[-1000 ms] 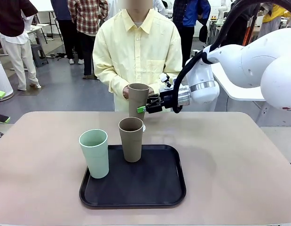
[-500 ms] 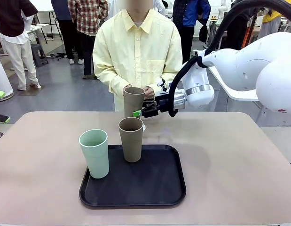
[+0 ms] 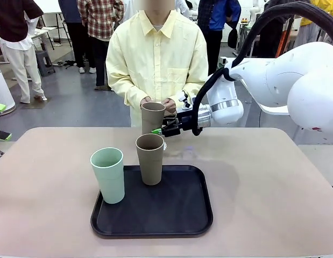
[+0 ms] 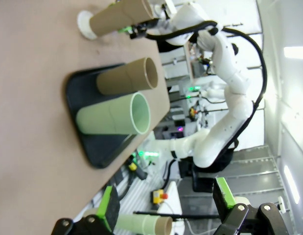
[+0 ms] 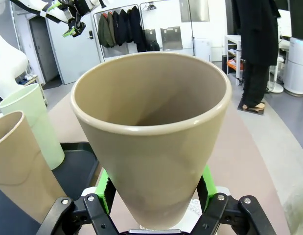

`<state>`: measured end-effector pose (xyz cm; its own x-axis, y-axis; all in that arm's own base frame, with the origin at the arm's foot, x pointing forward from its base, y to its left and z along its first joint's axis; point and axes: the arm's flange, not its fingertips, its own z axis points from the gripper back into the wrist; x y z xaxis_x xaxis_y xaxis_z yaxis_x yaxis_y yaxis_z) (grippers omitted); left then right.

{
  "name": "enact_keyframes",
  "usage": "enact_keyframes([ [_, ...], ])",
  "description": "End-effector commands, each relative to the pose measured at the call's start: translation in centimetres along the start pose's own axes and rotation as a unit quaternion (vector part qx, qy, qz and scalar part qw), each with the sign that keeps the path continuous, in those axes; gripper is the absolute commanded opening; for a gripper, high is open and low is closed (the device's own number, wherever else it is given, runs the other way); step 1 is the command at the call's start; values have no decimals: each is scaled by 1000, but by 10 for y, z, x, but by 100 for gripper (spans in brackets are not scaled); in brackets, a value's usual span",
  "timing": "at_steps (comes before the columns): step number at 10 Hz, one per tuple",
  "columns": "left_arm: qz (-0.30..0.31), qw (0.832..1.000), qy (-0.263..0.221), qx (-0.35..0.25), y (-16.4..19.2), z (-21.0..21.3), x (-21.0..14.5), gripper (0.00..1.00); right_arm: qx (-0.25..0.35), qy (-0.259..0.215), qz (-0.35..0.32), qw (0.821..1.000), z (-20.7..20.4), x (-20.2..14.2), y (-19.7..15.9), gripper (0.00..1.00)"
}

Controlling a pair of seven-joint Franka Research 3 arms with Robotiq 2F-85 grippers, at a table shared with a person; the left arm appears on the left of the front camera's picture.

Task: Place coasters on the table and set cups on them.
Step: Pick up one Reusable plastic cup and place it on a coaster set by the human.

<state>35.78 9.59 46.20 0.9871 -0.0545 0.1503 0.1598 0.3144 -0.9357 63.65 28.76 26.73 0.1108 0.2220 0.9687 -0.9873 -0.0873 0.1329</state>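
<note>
1. Green pads of the right gripper (image 3: 156, 130) are clamped on the lower part of a taupe cup (image 3: 153, 113), one pad on each side of its wall. The cup is upright at the far side of the worktop (image 3: 263, 183), mouth up and empty.
2. Just behind that cup are the person's hands (image 3: 169, 105), held close together near its rim.
3. One coaster (image 4: 84, 23) can be counted, a white disc lying on the worktop at the base of the held cup. I cannot tell whether the base rests on it or hangs just above it.
4. Three cups at the worktop: two taupe and one mint.
5. The second taupe cup (image 3: 150, 160) and the mint cup (image 3: 108, 177) stand upright on one black tray (image 3: 182, 210) nearer the robot. The taupe one is at its far edge and the mint one at its left edge, and they are near each other but apart.
6. The left gripper (image 4: 166, 204) is spread wide with nothing between its pads, well away from the tray.
7. From the front, the tray's taupe cup hides the held cup's base. The left wrist view shows that base and the coaster in full. The right wrist view looks down into the held cup, with a lacy white edge under it.
</note>
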Motion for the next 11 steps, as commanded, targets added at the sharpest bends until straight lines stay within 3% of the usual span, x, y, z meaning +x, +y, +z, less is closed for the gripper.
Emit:
enact_keyframes([
  [1, -6, 1000, -2, -3, -1, 1, 0, 100, -9, -1, 13, 1000, 5, -4, -11, 81],
  [11, -6, 1000, -2, -3, -1, 1, 0, 100, -43, 14, 10, 999, 0, -20, -42, 81],
])
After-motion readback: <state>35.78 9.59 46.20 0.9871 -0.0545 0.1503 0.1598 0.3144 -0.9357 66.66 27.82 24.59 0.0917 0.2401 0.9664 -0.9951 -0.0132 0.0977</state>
